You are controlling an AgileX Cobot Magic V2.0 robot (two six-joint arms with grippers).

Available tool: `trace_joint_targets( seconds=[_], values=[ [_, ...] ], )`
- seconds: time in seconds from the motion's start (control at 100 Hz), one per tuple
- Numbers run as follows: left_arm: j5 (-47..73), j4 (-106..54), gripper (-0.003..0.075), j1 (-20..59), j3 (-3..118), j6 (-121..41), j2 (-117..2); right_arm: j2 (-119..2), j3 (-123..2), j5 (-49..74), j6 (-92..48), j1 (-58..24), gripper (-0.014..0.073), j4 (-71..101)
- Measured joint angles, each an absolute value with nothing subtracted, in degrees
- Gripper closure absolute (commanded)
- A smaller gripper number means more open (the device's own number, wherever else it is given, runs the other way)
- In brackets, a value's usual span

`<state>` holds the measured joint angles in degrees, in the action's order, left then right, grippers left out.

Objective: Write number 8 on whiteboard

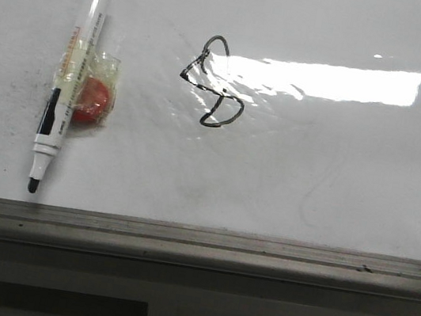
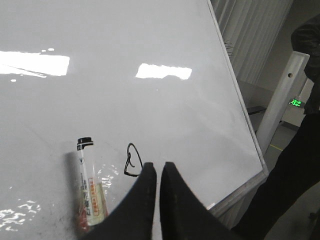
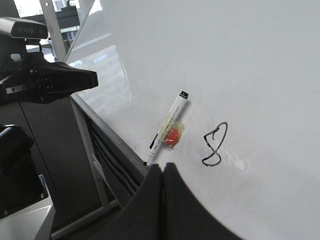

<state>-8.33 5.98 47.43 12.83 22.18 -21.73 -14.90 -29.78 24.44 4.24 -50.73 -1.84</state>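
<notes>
On my screens, itemised:

Whiteboard (image 1: pixel 337 170): glossy white, lying flat, bright glare patch on it, grey frame (image 1: pixel 197 244) along the near edge.

Number 8 (image 1: pixel 215 81): thin black outline, tilted, drawn near the middle of the board, touching the left end of the glare. Complete as I see it.

Marker (image 1: pixel 69 79): uncapped, lying on the board well left of the figure, tip toward the frame. A red piece (image 1: pixel 91 101) wrapped in clear tape is fixed to its side.

Left gripper (image 2: pixel 158 170): off the board's near edge, jaws narrow with a slim gap, holding nothing.

Right gripper (image 3: pixel 162 170): off the board's near edge, jaws pressed together, empty.
</notes>
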Motion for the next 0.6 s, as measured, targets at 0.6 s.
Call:
trace_joint_targets(
  seconds=[0.6],
  values=[
    [-8.1, 7.2, 0.0741, 47.4, 7.9, 22.2, -18.2, -3.3, -22.8, 24.4, 4.2, -50.7, 0.0658, -1.8]
  ],
)
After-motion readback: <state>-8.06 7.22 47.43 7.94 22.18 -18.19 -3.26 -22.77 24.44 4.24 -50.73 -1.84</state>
